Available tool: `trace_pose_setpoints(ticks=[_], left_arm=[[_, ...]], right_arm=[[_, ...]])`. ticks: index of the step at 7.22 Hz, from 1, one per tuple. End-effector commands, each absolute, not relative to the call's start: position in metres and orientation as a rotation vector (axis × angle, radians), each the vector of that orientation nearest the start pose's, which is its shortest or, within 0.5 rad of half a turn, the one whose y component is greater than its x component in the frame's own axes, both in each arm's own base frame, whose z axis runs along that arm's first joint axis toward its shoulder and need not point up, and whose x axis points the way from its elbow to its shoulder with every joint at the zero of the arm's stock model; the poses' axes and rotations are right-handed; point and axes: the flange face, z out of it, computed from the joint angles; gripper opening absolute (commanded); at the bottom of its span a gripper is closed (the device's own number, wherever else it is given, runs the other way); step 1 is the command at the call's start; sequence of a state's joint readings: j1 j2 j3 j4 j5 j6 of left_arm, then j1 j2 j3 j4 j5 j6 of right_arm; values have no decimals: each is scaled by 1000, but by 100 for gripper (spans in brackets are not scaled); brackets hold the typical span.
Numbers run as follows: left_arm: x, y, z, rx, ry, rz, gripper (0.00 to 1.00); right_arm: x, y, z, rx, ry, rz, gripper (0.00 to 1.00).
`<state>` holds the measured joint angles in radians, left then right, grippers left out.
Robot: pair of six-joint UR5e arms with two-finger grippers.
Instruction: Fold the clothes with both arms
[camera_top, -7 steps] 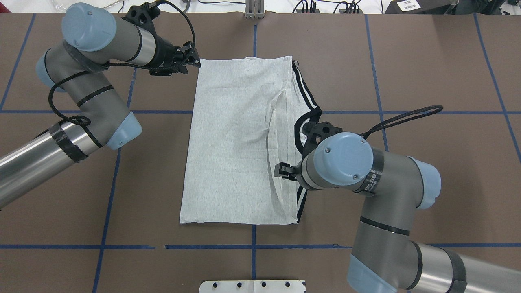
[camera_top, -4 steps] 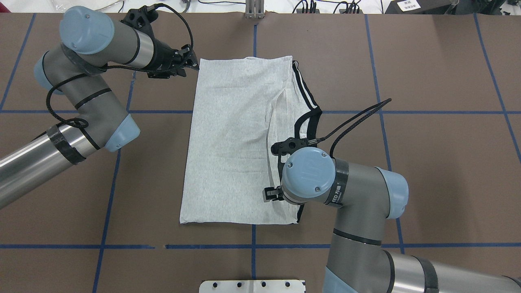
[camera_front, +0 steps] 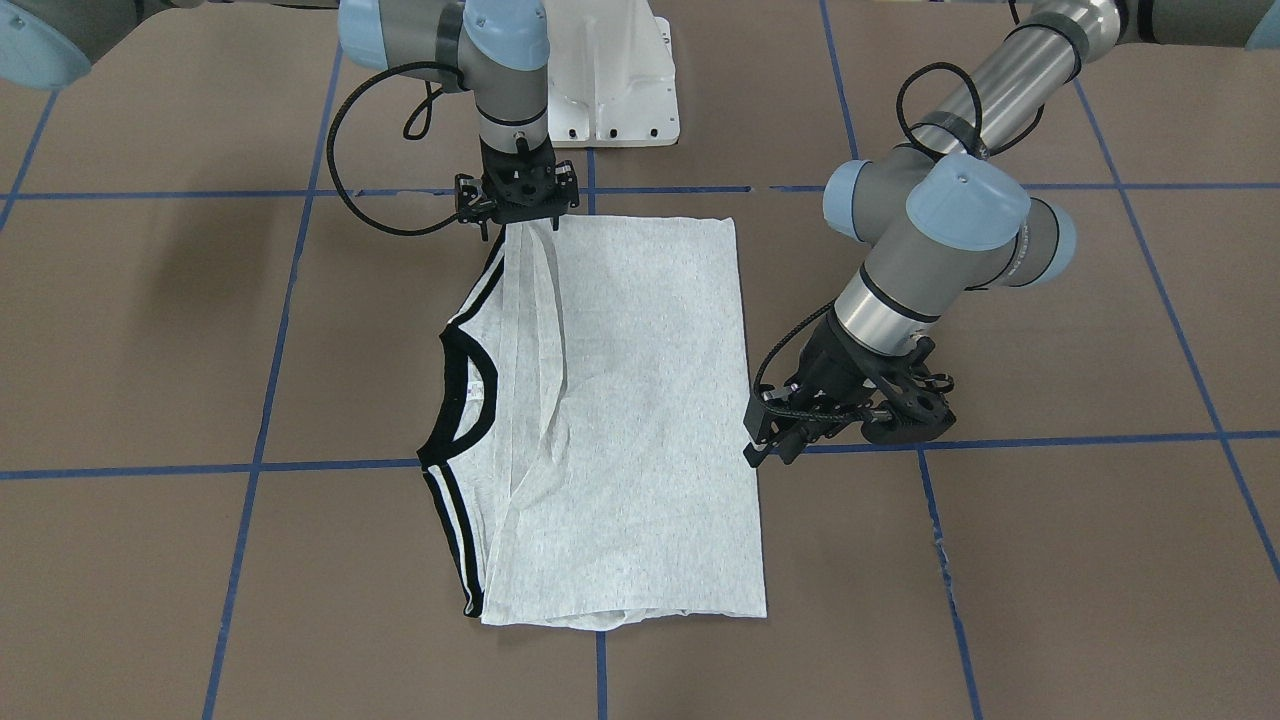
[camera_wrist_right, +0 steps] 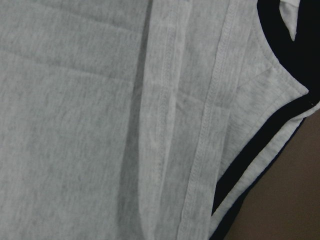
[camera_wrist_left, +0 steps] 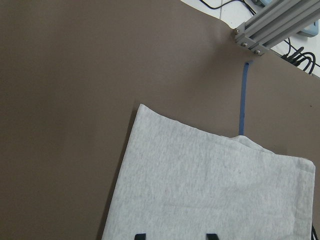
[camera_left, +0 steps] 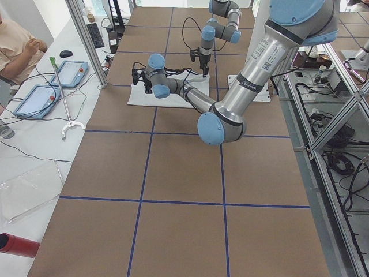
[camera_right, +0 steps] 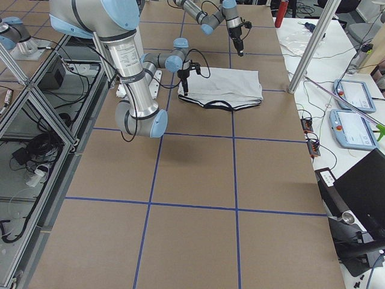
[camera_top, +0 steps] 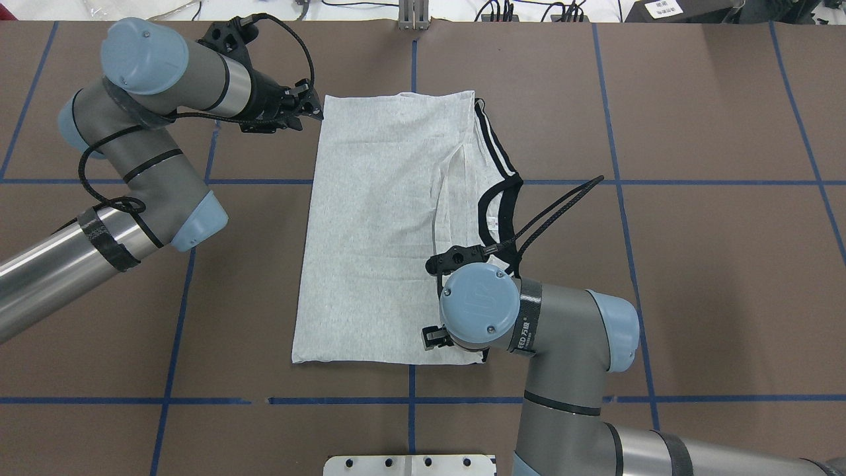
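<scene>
Brown worktop (camera_top: 694, 277), gridded with blue tape lines (camera_top: 172, 317). Nearest the robot, a white base plate (camera_top: 410, 465) at the worktop's edge. Just beyond it, right arm (camera_top: 568, 330) bent over the near right corner of the T-shirt (camera_top: 377, 225), wrist pointing straight down. Right gripper (camera_front: 515, 214) sits at the shirt's near edge, at or touching the cloth; its jaws are wide apart. Its wrist view is filled with grey fabric, seams and black trim. T-shirt lies flat mid-worktop, folded to a long rectangle running near to far, plain grey side up. Black collar (camera_top: 505, 198) and black-striped cuff (camera_top: 492, 142) show along its right side; left side is a clean straight edge. Left arm (camera_top: 152, 165) reaches in from the left toward the far left corner. Left gripper (camera_top: 316, 108) hovers just beside that corner, jaws parted, nothing between them; both fingertips (camera_wrist_left: 141, 236) show apart in the wrist view. Aluminium post (camera_top: 413, 16) at the far edge.
</scene>
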<state>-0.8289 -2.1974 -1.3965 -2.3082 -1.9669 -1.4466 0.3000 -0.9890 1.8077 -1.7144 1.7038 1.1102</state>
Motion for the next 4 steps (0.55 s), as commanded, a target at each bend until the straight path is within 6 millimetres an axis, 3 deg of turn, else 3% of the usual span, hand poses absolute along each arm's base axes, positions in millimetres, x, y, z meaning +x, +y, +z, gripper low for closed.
trace_pose_setpoints(ticks=[1,2,3,4], left_arm=[[419,-597,275,230,1209,-379,50],[418,-597,275,230,1210,-380,50],[417,-596,270,235,1217,-377,50],[414,-593,269,228,1209,-379,50]], right_arm=[[-562,-319,274,142,-630,-223,100],[-526,-311,306,137,-614,-218,100],[-489,-298,315,139,-628,-218,100],[-489,-288,304,139,-639,-216,100]])
